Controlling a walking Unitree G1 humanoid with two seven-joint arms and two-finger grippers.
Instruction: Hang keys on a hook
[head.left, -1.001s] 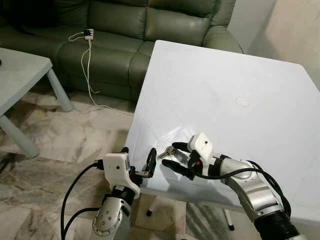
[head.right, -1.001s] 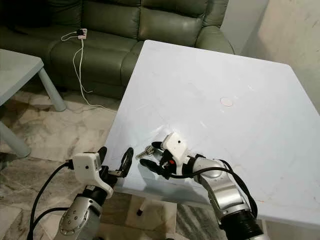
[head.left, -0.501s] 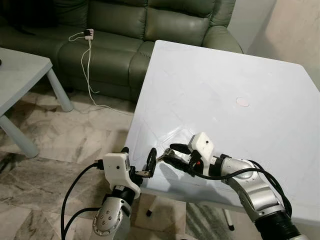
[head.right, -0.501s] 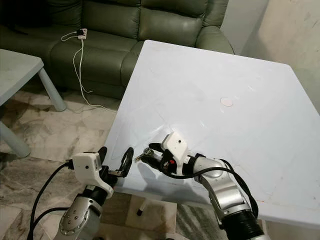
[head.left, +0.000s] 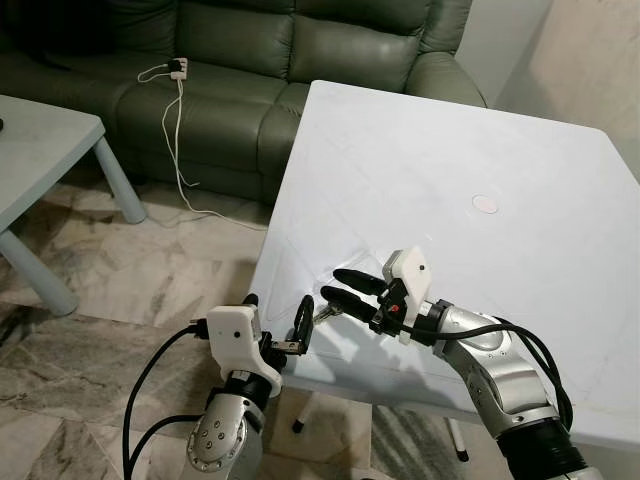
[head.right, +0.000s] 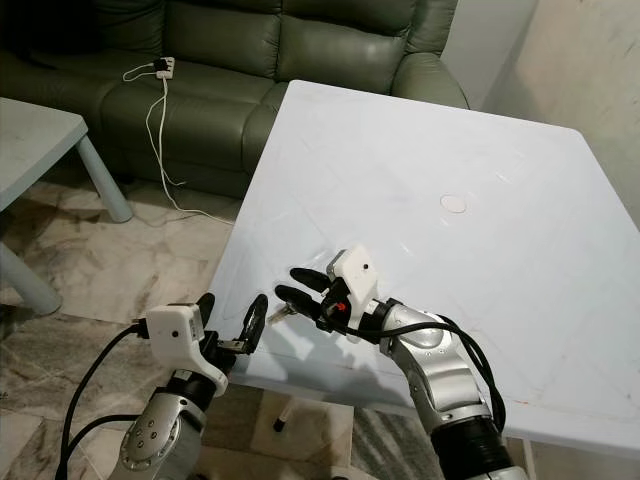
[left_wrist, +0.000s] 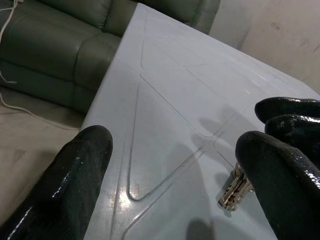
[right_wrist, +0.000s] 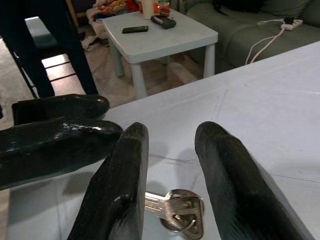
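Keys on table edge, between both hands.

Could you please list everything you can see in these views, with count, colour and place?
keys: one bunch, silver, on the white table near its front edge
white table: one, before the robot
sofa: one, green, behind the table
power strip: one, white, cable trailing to the floor, on the sofa
small table: one, pale, to the left
remote-like items: two, dark, on the small table
left gripper: black fingers open, at the table's edge beside the keys
right gripper: black fingers open, over the keys
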